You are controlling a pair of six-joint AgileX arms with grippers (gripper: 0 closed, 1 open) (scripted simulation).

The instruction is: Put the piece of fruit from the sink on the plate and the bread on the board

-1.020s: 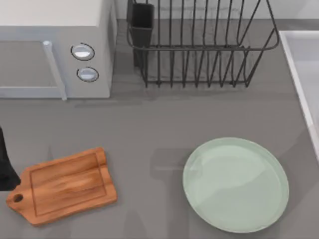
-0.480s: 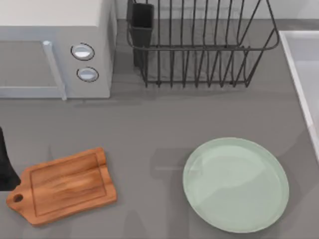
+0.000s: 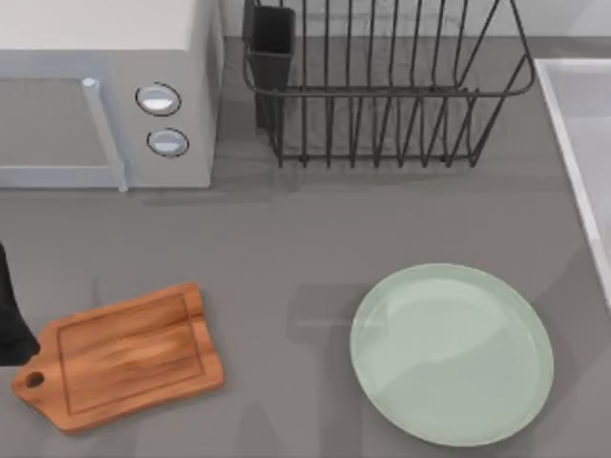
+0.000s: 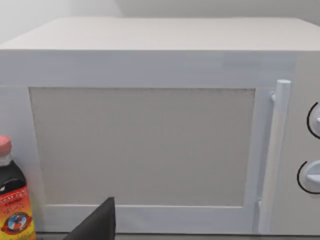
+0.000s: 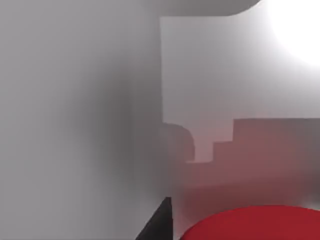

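Nothing is placed yet: the plate (image 3: 452,354) and the board (image 3: 122,356) are both bare. My right wrist camera looks into the sink (image 5: 225,75), close over the fruit (image 5: 255,223); whether either claw is released or clenched, I cannot tell.

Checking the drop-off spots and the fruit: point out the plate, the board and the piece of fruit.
plate (image 3: 452,355), top view, bare middle of its face.
board (image 3: 129,351), top view, centre of its wood surface.
piece of fruit (image 5: 252,224), right wrist view, its red top.
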